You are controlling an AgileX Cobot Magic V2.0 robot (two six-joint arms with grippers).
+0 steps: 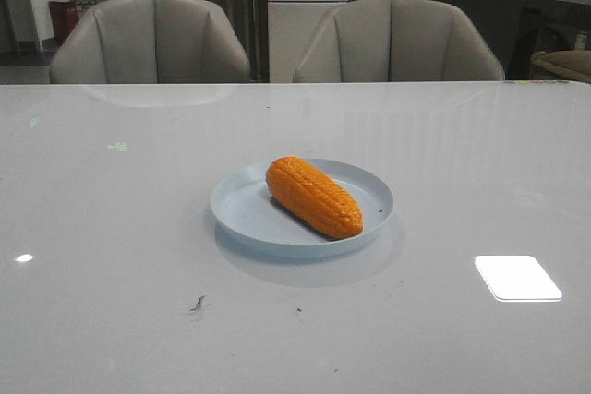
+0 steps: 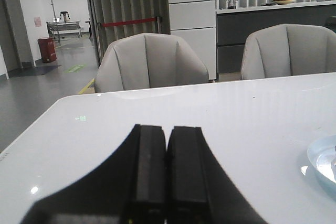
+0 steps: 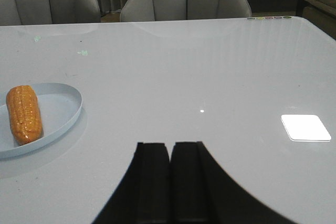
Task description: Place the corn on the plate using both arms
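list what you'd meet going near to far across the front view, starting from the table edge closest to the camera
Small dark speck on the white table → round pale blue plate holding the orange bumpy corn cob → two grey padded chairs → white cabinet.

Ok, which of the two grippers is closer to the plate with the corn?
Probably the right gripper: the plate rim sits nearer to it, while from the left gripper the plate and corn lie farther off. Both have shut jaws.

Plate point(image 2: 324, 165) is sliced off by the left wrist frame's edge, corn unseen there; right wrist view clips the plate's left side too
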